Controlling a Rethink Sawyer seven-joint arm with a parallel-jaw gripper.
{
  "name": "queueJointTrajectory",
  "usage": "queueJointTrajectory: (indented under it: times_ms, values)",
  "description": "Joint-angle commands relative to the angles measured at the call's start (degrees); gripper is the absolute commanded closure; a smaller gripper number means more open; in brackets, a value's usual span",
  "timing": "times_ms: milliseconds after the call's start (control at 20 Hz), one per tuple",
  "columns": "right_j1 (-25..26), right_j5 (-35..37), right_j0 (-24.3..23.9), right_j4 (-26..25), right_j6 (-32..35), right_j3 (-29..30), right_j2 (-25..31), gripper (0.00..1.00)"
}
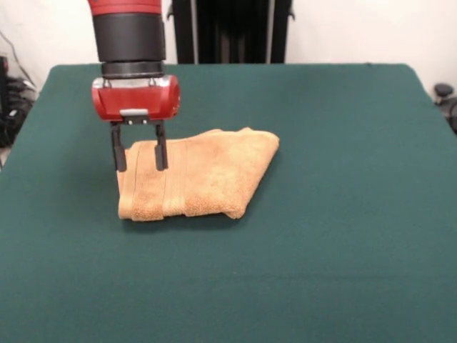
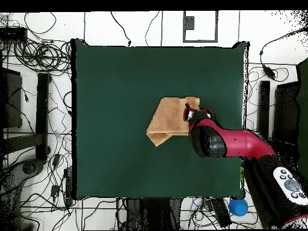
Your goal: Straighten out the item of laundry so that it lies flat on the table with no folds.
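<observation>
The golden-tan towel (image 1: 207,179) lies folded over on itself on the green table (image 1: 343,143), a little left of centre, with its border band running along the left part. My gripper (image 1: 140,166) hangs at a tilt over the towel's far left end. Its two black fingers (image 1: 161,146) stand apart, the left one at the towel's left edge, the right one over the band. In the overhead view the towel (image 2: 168,120) shows as a folded wedge on the table (image 2: 120,78), and the arm (image 2: 210,139) covers its right end.
The robot's dark pedestal (image 1: 228,28) stands behind the table's far edge. In the overhead view cables (image 2: 36,54) lie on the floor around the table, and a blue ball (image 2: 238,207) sits beside the arm's base.
</observation>
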Motion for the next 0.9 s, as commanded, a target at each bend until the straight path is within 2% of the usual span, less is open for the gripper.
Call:
queueJointTrajectory:
  times_ms: [50,250,500,750,900]
  values:
    - [1.76,5.92,0.21,-3.15,-3.93,1.98,3.55,0.0]
    - [6.0,3.27,-2.64,-5.07,-4.48,1.29,6.26,0.0]
    - [14.39,-0.35,-8.92,-9.04,-5.92,1.0,13.02,0.0]
    - [18.75,2.3,-13.52,-11.25,-8.45,0.99,18.22,0.0]
    - [23.23,5.25,-17.64,-11.62,-11.57,1.45,22.87,0.0]
